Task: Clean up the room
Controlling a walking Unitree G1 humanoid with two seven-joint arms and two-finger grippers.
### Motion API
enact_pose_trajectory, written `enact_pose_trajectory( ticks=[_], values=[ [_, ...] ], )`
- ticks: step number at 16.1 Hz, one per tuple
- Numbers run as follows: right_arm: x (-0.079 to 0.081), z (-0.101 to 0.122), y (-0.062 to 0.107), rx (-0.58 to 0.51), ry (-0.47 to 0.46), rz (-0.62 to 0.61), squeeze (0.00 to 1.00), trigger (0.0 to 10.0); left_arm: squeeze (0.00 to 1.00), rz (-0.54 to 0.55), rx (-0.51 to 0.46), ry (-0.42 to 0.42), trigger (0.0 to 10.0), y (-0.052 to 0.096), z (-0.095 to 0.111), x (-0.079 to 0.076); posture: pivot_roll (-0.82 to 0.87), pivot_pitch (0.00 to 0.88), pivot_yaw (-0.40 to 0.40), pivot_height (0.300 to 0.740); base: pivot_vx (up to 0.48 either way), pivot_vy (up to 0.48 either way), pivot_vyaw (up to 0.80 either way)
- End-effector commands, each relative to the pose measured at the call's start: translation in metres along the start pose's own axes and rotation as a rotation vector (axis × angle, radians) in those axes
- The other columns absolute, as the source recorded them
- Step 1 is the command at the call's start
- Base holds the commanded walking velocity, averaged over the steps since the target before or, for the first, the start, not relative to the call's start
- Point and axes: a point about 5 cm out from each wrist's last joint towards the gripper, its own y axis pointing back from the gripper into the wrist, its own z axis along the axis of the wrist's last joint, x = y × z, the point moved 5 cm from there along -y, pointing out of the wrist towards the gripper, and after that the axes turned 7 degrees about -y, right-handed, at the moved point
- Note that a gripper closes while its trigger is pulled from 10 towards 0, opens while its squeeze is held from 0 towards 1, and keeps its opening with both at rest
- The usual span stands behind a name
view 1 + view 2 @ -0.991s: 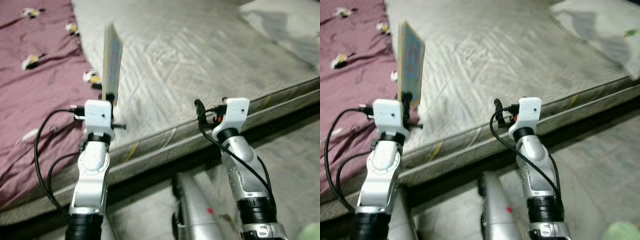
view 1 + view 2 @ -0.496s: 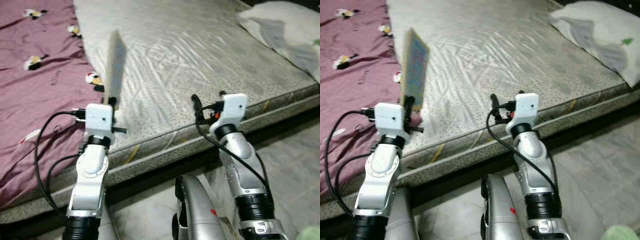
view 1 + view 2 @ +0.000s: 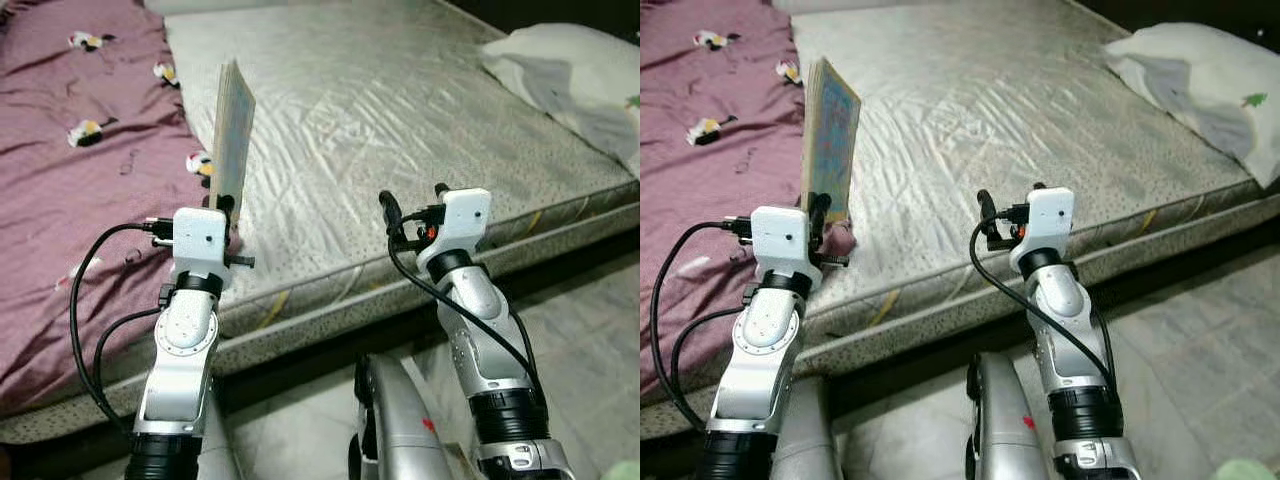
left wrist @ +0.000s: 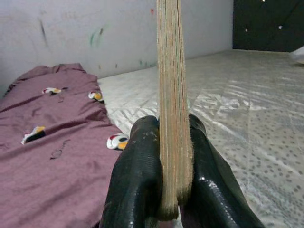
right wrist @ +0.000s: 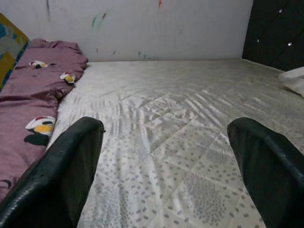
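**Both arms raised forward, left gripper clamped, right gripper spread**

The left gripper (image 4: 175,190), at the lower left of the frame, has both fingers (image 4: 135,180) pressed together on a thin book (image 3: 229,135). The right gripper (image 5: 161,166), lower centre-right, has its fingers wide apart.

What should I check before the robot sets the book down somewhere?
1. Grip: left gripper shut on the book, fingers on both faces: ok.
2. Book upright, edge-on over the mattress edge: ok.
3. Right gripper open and holding nothing, free to help: ok.
4. Mattress ahead bare near both grippers: ok.
5. Pillow lies well to the right, but blanket is right by the left gripper: take care.
6. Where the book belongs: cannot tell.
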Motion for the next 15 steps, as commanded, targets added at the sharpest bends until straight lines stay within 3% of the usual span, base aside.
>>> enact_pose_trajectory(
  ticks=[1,11,12,15],
  values=[
    [-0.0011,0.004,0.0002,-0.014,0.003,0.003,0.0,10.0,0.0,0.011,-0.055,0.004,10.0,-0.0032,0.0155,0.0011,0.01,0.0,-0.021,0.595,0.0,0.0,0.0],
    [-0.0008,0.006,-0.0008,-0.017,-0.004,0.007,0.0,10.0,0.0,0.007,-0.048,0.006,10.0,-0.0041,0.014,-0.0009,0.0,0.0,-0.019,0.71,0.0,0.0,0.0],
    [-0.0052,0.0025,-0.0015,0.002,0.048,-0.04,0.0,10.0,0.0,0.006,-0.046,0.005,10.0,-0.0043,0.0134,-0.001,0.0,0.0,-0.018,0.715,0.0,0.0,0.0],
    [-0.0057,-0.0017,0.0,0.015,0.042,-0.048,0.0,10.0,0.0,0.002,-0.043,0.005,10.0,-0.0044,0.0127,-0.0017,0.0,0.0,-0.016,0.715,0.0,0.0,0.0]
  ],
)
